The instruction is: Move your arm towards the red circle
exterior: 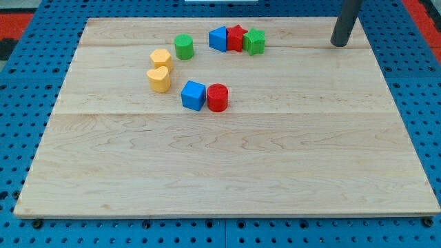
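The red circle (pixel 217 97) is a short red cylinder a little above and left of the board's middle. It touches a blue cube (pixel 193 95) on its left. My tip (pixel 339 43) is the lower end of the dark rod at the view's top right. It rests on the board far to the right of and above the red circle. No block is near it.
A yellow heart block (pixel 158 79) and a yellow hexagon (pixel 160 58) lie left of the blue cube. A green cylinder (pixel 183 47) sits above them. A blue block (pixel 218 38), a red star block (pixel 236 38) and a green block (pixel 254 41) form a row at the top. The wooden board (pixel 227 165) lies on a blue pegboard.
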{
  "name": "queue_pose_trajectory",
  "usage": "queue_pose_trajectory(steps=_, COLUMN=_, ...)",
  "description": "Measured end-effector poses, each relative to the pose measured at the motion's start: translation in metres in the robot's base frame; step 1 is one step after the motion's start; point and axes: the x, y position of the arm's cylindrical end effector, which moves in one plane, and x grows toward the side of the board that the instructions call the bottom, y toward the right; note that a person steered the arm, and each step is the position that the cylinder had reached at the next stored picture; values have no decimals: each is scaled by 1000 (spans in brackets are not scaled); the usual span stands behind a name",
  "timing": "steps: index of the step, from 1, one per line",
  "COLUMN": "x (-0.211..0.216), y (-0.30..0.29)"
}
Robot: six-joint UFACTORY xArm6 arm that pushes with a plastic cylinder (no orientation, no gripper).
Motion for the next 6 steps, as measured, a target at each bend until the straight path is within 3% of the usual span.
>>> queue_pose_trajectory(steps=4, x=220, y=-176)
queue_pose_trajectory(steps=5, x=176, y=-169)
queue_pose_trajectory(steps=6, x=118, y=-95)
